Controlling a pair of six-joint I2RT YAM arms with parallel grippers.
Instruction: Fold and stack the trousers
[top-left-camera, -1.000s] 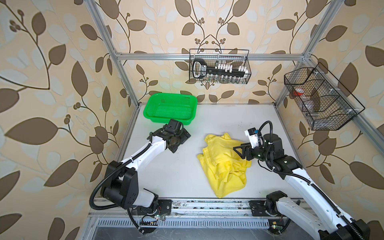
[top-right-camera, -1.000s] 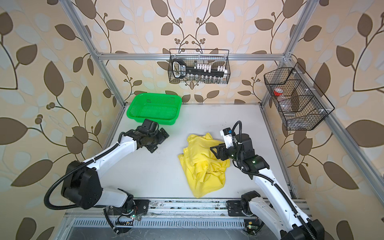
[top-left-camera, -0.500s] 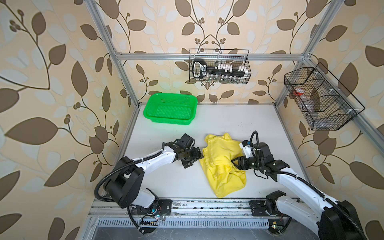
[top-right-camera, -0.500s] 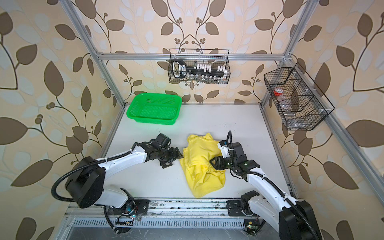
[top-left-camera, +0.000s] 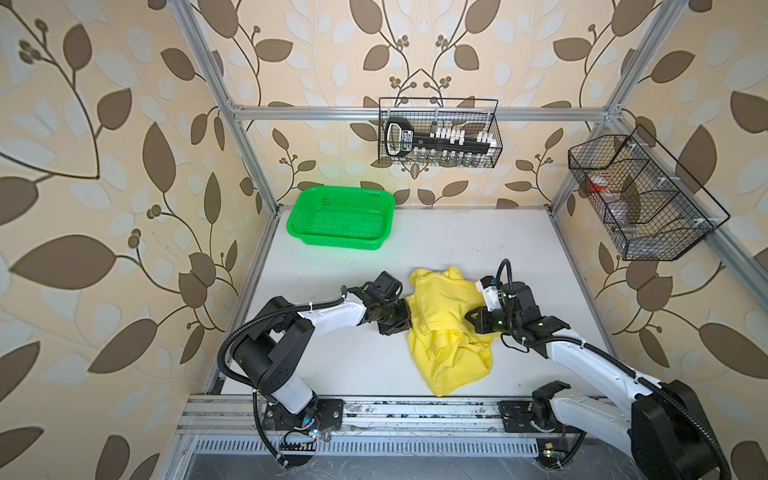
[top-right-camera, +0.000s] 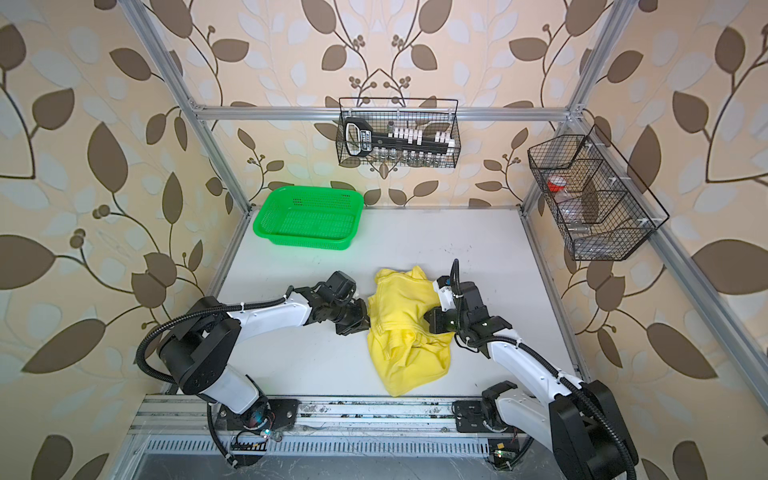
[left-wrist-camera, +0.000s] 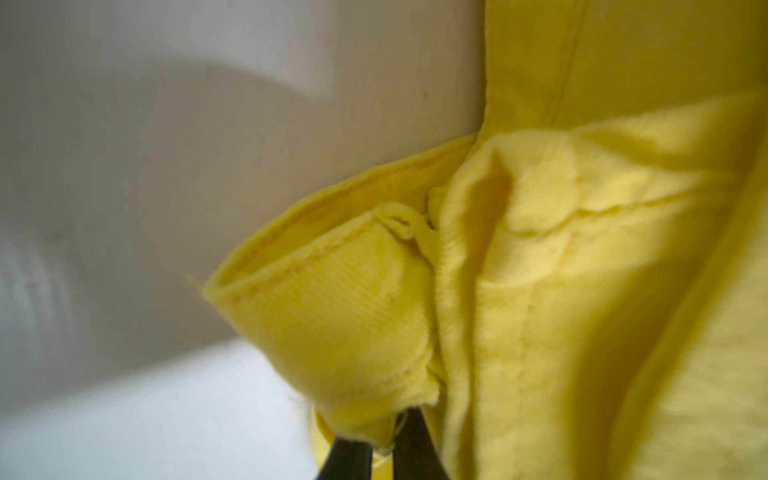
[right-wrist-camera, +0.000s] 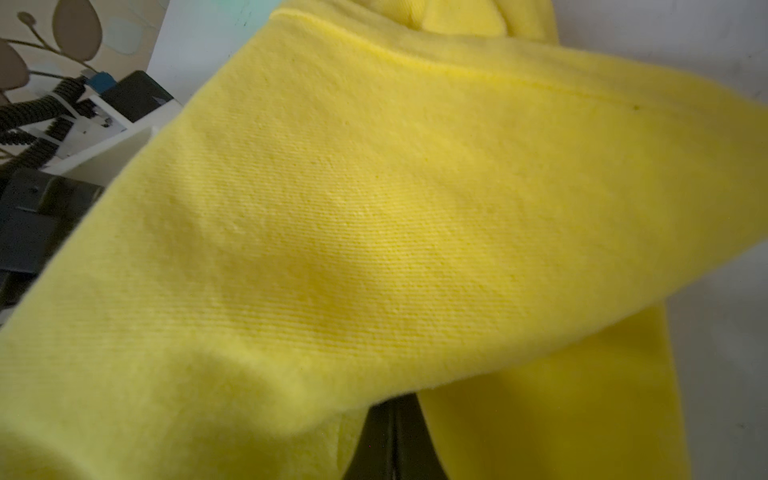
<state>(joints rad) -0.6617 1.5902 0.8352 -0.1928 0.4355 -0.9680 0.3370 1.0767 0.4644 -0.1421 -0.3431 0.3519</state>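
Yellow trousers (top-left-camera: 446, 332) sit in a crumpled heap on the white table (top-left-camera: 457, 237), toward the front and a bit right of the middle, well apart from the green basket (top-left-camera: 338, 242) in the far left corner. In both top views you just see the left gripper (top-left-camera: 406, 323) butted against the heap's left edge and the right gripper (top-left-camera: 471, 321) tucked into its right side; can't really make out the jaws from up there. The wrist cams fill that in. The left wrist view shows the two dark fingers (left-wrist-camera: 345, 459) pinching a ribbed hem corner of the cloth, held up off the table. The right wrist view is nearly all yellow fabric stretched across the picture, with the dark fingers (right-wrist-camera: 374, 444) pressed together and their tips buried under the cloth, so it looks like a pinch on the fabric there too.
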